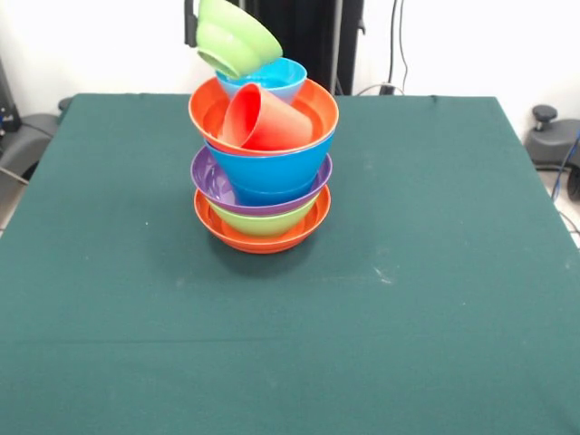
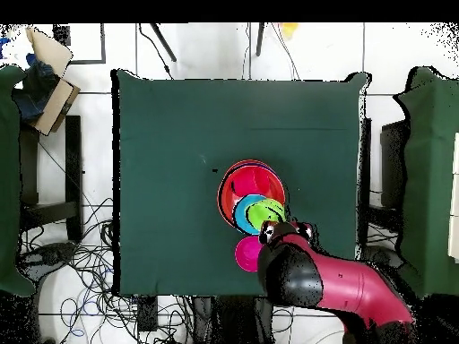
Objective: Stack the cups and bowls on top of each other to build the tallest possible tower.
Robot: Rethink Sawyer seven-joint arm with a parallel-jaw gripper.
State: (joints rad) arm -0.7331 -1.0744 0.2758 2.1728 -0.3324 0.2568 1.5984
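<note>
So the tower sits a bit past the middle of the green desk. From the front you can read its layers: wide orange base bowl, a green bowl nested in it, then the purple bowl, a blue bowl, and a second orange bowl on top. The red cup lies tipped on its side inside that top orange bowl, with a light blue bowl behind it.

A second green bowl hangs tilted above the stack. The hand is clenched on the bowl.

Overhead hides the layers but shows the red arm over the stack, plus a magenta bowl on the desk right beside the tower, which the front view doesn't show.
</note>
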